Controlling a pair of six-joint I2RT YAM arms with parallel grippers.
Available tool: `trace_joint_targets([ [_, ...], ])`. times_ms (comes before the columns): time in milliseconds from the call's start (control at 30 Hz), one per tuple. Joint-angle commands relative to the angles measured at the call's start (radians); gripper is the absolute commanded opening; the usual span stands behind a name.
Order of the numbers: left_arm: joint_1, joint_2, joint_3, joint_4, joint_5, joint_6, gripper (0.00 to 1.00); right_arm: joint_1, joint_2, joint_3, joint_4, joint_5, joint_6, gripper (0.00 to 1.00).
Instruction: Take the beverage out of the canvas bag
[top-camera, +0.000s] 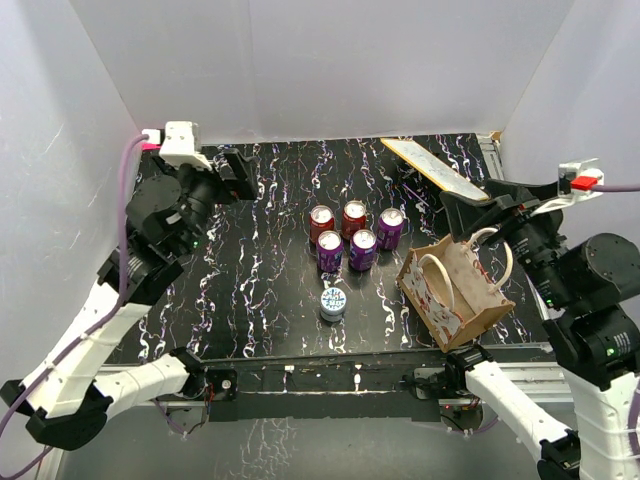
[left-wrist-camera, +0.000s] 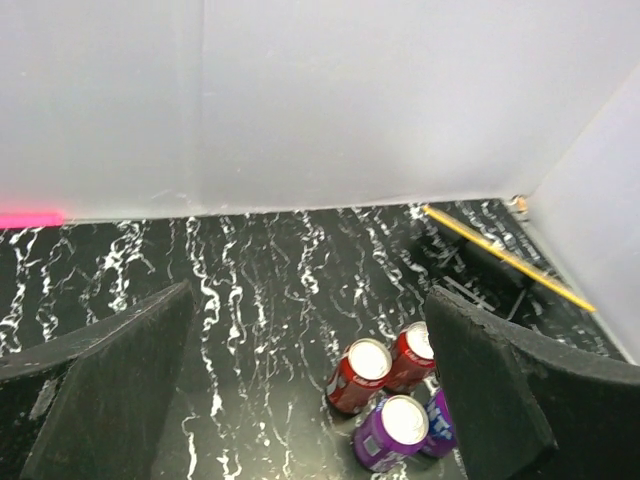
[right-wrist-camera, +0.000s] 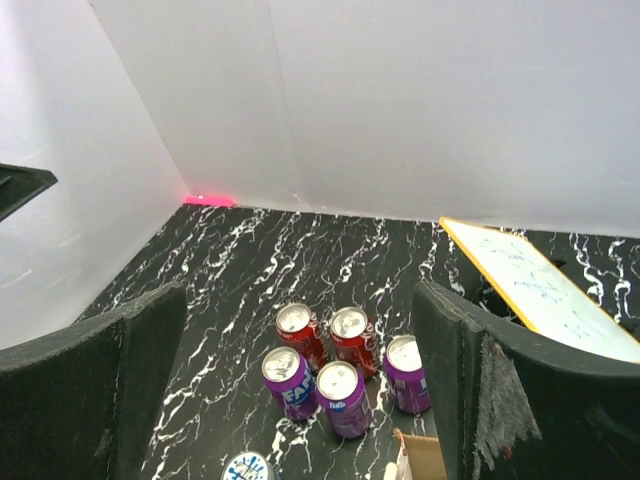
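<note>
As seen from above, the canvas bag (top-camera: 455, 290) stands upright on the right side of the black marbled table (top-camera: 250, 290). Its mouth is open upward and both cream loop handles are raised. The whitish printed side faces the middle of the table. I cannot tell from any view what the bag holds.

My right gripper (right-wrist-camera: 300, 300) is released, with its fingers (right-wrist-camera: 100, 390) spread wide and nothing between them. It hangs above the table just beyond the far side of the bag. One corner of the bag shows at the bottom edge of the right wrist view.

My left gripper (left-wrist-camera: 312, 295) is likewise released and grasps nothing. It is raised over the far left part of the table, well apart from the bag.

Reference objects:
- Two red cans (top-camera: 321, 222) and three purple cans (top-camera: 362, 250) stand upright in a cluster at table centre, left of the bag.
- One blue-and-white can (top-camera: 333, 303) stands alone, nearer the arm bases, between the cluster and the near edge.
- One yellow-edged whiteboard (top-camera: 435, 168) lies beyond the bag.
</note>
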Motion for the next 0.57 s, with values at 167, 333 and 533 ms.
trace_joint_targets([
  [167,0.003,-0.114,0.033,-0.037,0.052,-0.069,0.97,0.002,-0.016,0.055,0.026,0.008,-0.030,0.98],
  [333,0.003,-0.129,0.038,-0.061,0.039,-0.073,0.97,0.001,-0.010,0.054,0.032,0.022,-0.016,0.98],
  [533,0.003,-0.121,0.039,-0.075,0.040,-0.075,0.97,0.000,-0.005,0.056,0.025,-0.010,-0.021,0.98],
])
